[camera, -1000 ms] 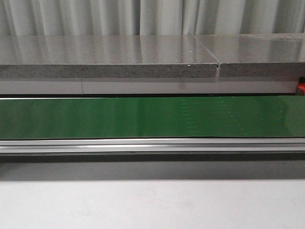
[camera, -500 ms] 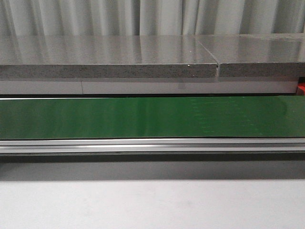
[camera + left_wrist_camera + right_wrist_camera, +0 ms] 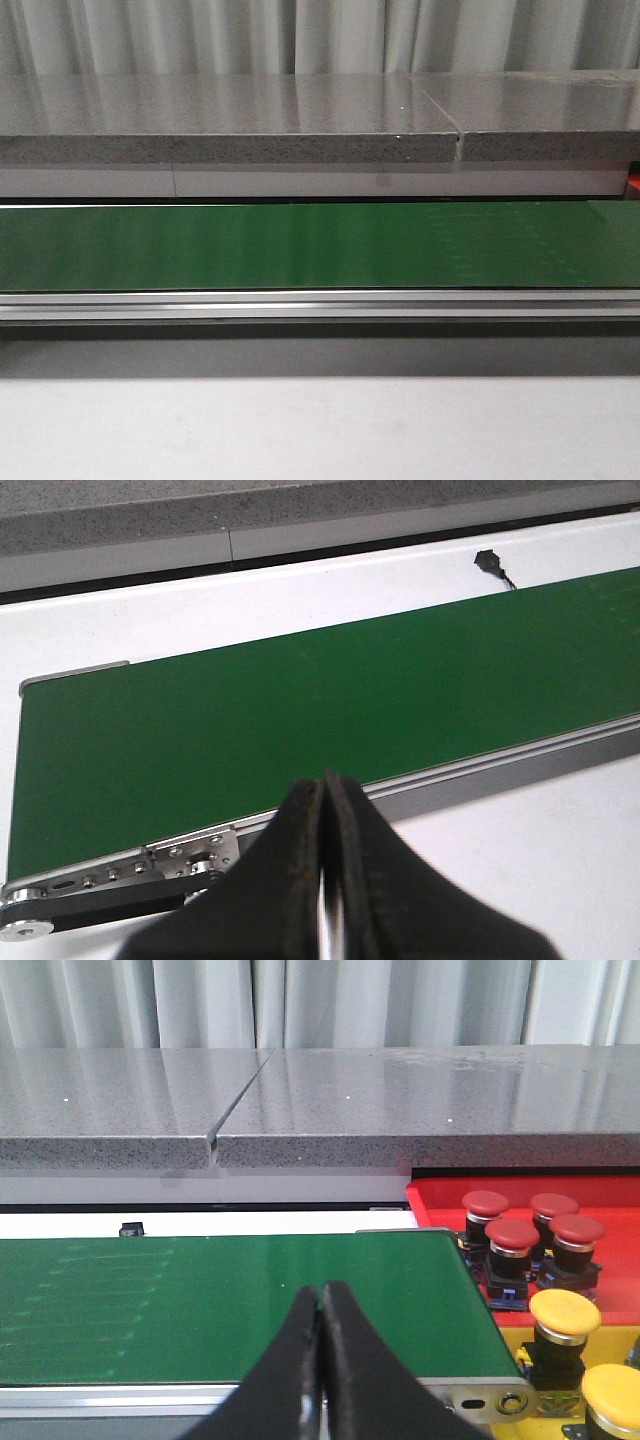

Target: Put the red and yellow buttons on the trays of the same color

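My left gripper [image 3: 325,880] is pressed closed on nothing, low centre of its view, over the belt [image 3: 300,710]. My right gripper [image 3: 320,1360] is closed and empty too. At lower right of that view sit yellow buttons [image 3: 563,1312] on the yellow tray [image 3: 510,1340] — beyond them, red buttons [image 3: 512,1235] on the red tray [image 3: 440,1200].

Faint pale marks on the green belt [image 3: 300,245] have drifted rightward.
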Available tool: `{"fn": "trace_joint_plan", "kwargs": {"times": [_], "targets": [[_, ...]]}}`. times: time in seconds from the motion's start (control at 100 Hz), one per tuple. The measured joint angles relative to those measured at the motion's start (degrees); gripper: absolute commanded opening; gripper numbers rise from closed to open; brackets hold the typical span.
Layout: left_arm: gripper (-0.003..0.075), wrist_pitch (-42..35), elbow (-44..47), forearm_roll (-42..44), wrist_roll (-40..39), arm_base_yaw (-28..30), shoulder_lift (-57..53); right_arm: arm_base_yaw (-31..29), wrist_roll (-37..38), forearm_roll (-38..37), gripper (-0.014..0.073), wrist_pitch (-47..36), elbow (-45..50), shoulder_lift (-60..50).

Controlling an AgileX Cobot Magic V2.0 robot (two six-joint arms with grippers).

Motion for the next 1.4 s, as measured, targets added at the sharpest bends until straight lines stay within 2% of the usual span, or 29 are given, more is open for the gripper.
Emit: {"fn": "trace_joint_plan", "kwargs": {"times": [0.8,0.88,0.97,1.08,1.27,1.4], "targets": [[-0.0021,-0.2,0.0,0.7,0.0,0.0,0.0,0.0,0.1,-0.2,-0.0067,0.0,0.0,0.0],[-0.0021,-3.0,0.7,2.4,0.0,0.0,-0.3,0.0,0.1,-0.2,-0.0067,0.0,0.0,0.0],[-0.0021,-7.7,3.3,4.4,-3.5,0.7,-2.1,0.0,0.1,-0.2,-0.0067,0.0,0.0,0.0],[-0.0021,-13.3,8.5,6.2,-7.5,2.9,-5.0,0.0,0.1,-0.2,-0.0067,0.0,0.0,0.0],[-0.0021,-26.7,19.3,9.3,-8.8,5.4,-13.8,0.0,0.1,-0.2,-0.0067,0.0,0.0,0.0],[-0.0021,-29.3,25.3,9.7,-9.3,6.0,-19.8,0.0,0.1,-0.2,-0.0067,0.0,0.0,0.0]]}}
